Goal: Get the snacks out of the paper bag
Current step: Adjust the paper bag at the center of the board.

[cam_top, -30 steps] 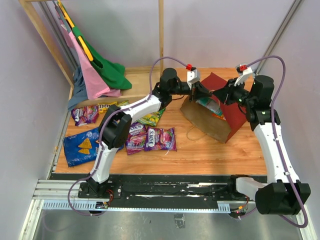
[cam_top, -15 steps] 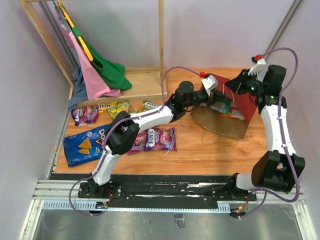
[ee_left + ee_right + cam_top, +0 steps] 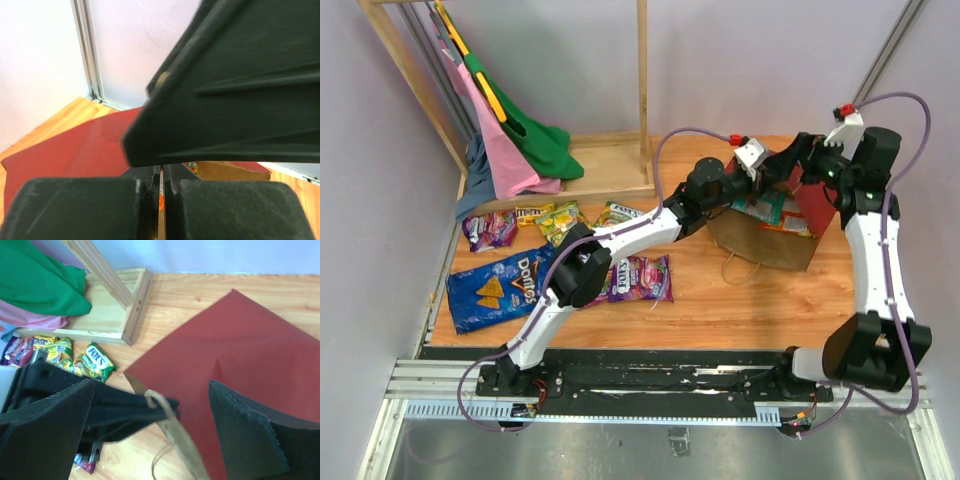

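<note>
The paper bag (image 3: 765, 245), dark red outside and brown inside, lies on its side at the back right with teal and orange snacks (image 3: 772, 208) showing in its mouth. My left gripper (image 3: 770, 172) is shut on the bag's rim, and a thin strip of the rim shows in the left gripper (image 3: 163, 200). My right gripper (image 3: 798, 158) is open just above the bag's red side (image 3: 240, 355), close to the left gripper (image 3: 162, 407). A blue Doritos bag (image 3: 495, 290), purple packets (image 3: 640, 277) and yellow-green packets (image 3: 560, 215) lie on the table at the left.
A wooden rack (image 3: 610, 170) with pink and green garments (image 3: 520, 140) stands at the back left. Walls close the table on the left, back and right. The bag's string handle (image 3: 738, 270) trails onto the wood.
My right gripper has gone from shut to open. Both grippers and the bag's mouth have moved right and toward the back; the bag now lies closer to the right wall.
</note>
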You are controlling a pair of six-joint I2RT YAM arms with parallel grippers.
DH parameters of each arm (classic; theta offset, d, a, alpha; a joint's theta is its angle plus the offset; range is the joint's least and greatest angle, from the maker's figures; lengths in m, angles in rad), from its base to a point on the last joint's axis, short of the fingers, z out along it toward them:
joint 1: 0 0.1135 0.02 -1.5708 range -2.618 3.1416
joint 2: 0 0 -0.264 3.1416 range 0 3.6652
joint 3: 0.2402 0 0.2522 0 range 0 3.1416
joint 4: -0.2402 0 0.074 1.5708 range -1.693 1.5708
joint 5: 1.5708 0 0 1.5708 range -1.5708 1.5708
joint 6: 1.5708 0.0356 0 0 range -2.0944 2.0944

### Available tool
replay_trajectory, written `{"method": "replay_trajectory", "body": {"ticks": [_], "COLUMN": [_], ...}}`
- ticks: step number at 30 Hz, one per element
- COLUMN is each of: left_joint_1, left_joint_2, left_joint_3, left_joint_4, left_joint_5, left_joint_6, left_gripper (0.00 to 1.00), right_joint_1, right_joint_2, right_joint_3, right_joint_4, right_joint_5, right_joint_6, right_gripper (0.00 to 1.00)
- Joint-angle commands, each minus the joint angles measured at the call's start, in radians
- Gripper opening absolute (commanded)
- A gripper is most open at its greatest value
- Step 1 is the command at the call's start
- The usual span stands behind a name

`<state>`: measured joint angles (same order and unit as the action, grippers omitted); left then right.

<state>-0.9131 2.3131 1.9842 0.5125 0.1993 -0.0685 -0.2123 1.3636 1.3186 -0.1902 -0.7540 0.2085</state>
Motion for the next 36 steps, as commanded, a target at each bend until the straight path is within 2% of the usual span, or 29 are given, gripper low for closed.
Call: {"method": "replay_trajectory", "body": {"ticks": [1,4,7,12,15,18,22,28,32,36], "left_joint_1": [-0.009,-0.009,-0.009,-0.008,-0.009,-0.008,-0.008,-0.008,-0.008,-0.008], "left_joint_2": [0.011,0.003,-0.001,-0.011,-0.018,-0.027,-0.037,-0.030,-0.018,-0.009], "left_joint_3": [-0.006,-0.031,-0.050,-0.084,-0.100,-0.124,-0.146,-0.143,-0.135,-0.127], "left_joint_4": [-0.009,0.004,0.002,0.002,0.004,0.009,0.020,0.030,0.035,0.035], "left_joint_5": [-0.012,0.002,0.011,0.021,0.023,0.019,0.017,0.012,0.012,0.019], "left_joint_6": [-0.004,-0.002,-0.002,-0.004,-0.004,0.007,0.018,0.013,0.005,0.001], "left_gripper": [0.01,0.01,0.01,0.00,0.01,0.00,0.00,0.01,0.00,0.01], "right_joint_1": [-0.018,-0.018,-0.017,-0.018,-0.019,-0.025,-0.025,-0.026,-0.025,-0.025], "right_joint_2": [-0.182,-0.347,-0.518,-0.834,-0.946,-0.969,-0.975,-0.953,-0.937,-0.914], "right_joint_3": [-0.095,-0.244,-0.368,-0.553,-0.650,-0.708,-0.790,-0.881,-0.942,-1.031], "right_joint_4": [-0.017,0.083,0.112,0.025,-0.065,-0.120,-0.109,-0.033,-0.021,0.147], "right_joint_5": [0.116,0.135,0.279,0.591,0.728,0.726,0.721,0.680,0.727,0.819], "right_joint_6": [0.109,0.292,0.439,0.572,0.677,0.832,1.064,1.299,1.427,1.518], "right_gripper": [0.98,0.98,0.98,0.98,0.98,0.98,0.98,0.95,0.92,0.88]}}
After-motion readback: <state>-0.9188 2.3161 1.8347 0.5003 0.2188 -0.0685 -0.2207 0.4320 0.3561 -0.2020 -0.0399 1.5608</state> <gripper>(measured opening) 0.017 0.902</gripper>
